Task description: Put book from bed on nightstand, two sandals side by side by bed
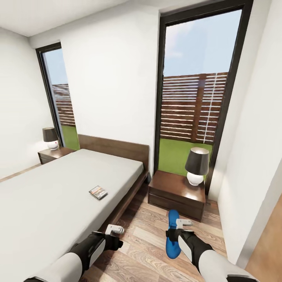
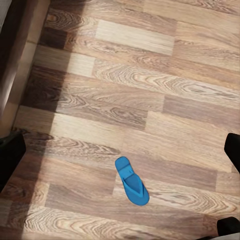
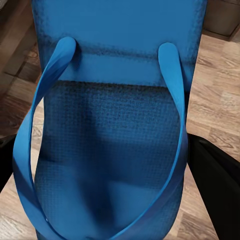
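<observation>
Sandal hangs in the right gripper, jaws closed on it, above the floor beside the bed, whose mattress carries the book. It could slip or land askew, though the hold looks to be across its middle. Left gripper is too cropped to tell its jaws; the second sandal lies on the planks.

So the big low bed with the dark-brown wooden frame and plain pale-grey mattress has just one thing on it: a small thin light-coloured paperback book, lying flat near the edge that faces the aisle. The brown wood-plank floor runs alongside, and in the left wrist view a bright blue flat flip-flop sandal lies flat on the planks, well away from the bed frame.
</observation>
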### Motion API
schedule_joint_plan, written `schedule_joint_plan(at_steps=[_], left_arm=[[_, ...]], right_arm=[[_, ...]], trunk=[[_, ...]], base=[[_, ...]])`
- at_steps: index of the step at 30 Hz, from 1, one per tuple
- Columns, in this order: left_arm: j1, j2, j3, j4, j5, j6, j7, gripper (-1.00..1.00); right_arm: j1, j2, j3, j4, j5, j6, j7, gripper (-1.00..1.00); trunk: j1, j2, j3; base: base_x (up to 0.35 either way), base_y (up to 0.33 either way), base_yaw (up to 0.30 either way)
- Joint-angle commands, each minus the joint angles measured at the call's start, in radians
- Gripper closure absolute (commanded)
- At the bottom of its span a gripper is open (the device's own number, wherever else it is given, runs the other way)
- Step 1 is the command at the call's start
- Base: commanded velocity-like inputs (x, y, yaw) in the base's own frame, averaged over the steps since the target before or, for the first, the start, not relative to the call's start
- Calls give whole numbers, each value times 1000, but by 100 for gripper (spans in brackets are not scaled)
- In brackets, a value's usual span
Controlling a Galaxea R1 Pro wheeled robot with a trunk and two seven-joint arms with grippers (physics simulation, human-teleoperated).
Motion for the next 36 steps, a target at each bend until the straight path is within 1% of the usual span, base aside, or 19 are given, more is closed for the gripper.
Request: schedule_joint_plan(at_steps=[1,14,24,36], left_arm=[[0,1,-7,-1,10,5,1,-100],[0,1,-7,-1,10,5,1,-100],[0,0,-7,-1,10,5,1,-100],[0,1,-7,-1,10,5,1,-100]], right_arm=[[0,1,-7,-2,0,5,-2,100],[0,1,-7,-2,0,4,-2,100],[0,2,-6,-2,0,5,-2,100],[0,1,-6,-2,0,4,-2,100]], trunk=[[0,-1,0],[0,-1,0],[0,-1,-1],[0,-1,-2]], base=[[0,0,12],[0,0,10],[0,0,191],[0,0,66]])
